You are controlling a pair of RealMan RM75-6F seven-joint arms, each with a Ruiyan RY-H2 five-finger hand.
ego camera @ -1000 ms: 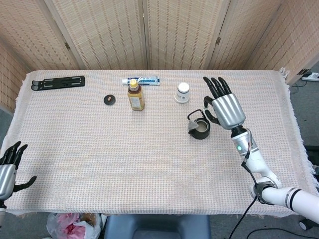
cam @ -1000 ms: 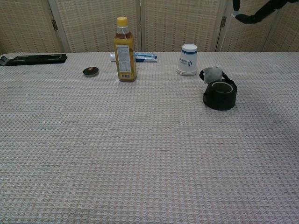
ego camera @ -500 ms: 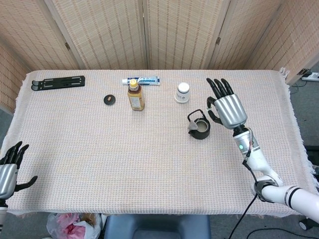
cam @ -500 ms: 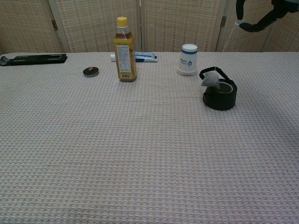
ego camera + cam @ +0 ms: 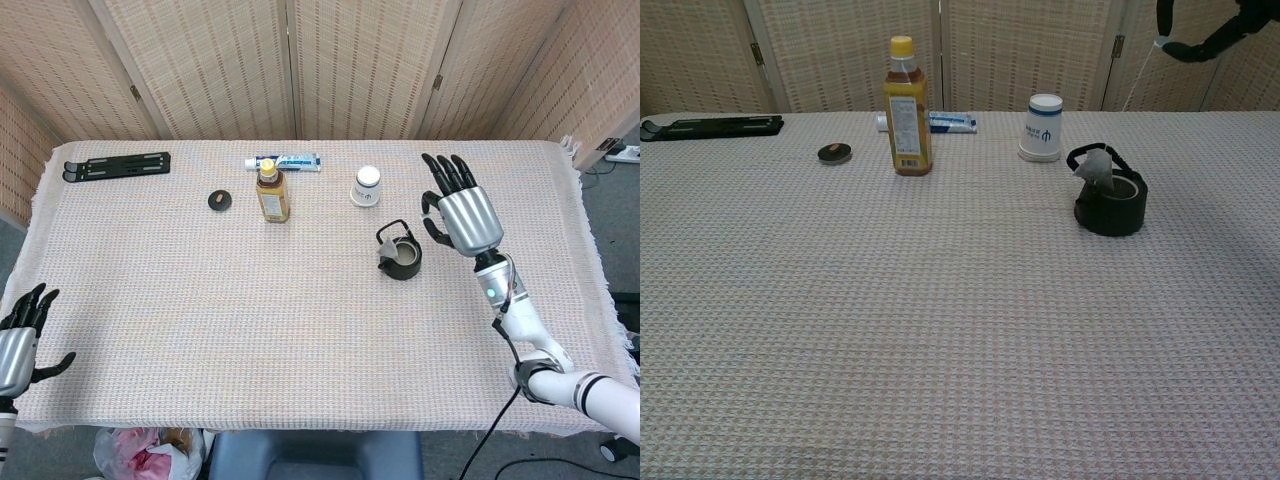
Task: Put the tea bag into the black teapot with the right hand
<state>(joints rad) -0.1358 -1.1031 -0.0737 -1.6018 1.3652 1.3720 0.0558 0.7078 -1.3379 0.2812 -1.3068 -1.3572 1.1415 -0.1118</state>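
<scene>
The black teapot (image 5: 403,259) (image 5: 1112,204) stands right of the table's middle with its lid off. The pale tea bag (image 5: 1096,166) (image 5: 387,264) sits at the pot's rim, leaning on the raised handle. My right hand (image 5: 462,210) hovers to the right of the pot, thumb and finger pinched, holding the tea bag's string; only dark fingertips (image 5: 1200,42) show at the top right of the chest view. My left hand (image 5: 18,340) is open at the table's near left edge.
An amber drink bottle (image 5: 271,192) (image 5: 906,108), a white cup (image 5: 367,186) (image 5: 1043,128), a toothpaste tube (image 5: 283,161), a small dark lid (image 5: 219,200) (image 5: 834,152) and a black folding stand (image 5: 117,165) lie along the far side of the woven tablecloth (image 5: 250,320).
My right hand has drawn back to the right, away from the teapot. The tea bag has settled at the pot's rim. The left hand is still.
</scene>
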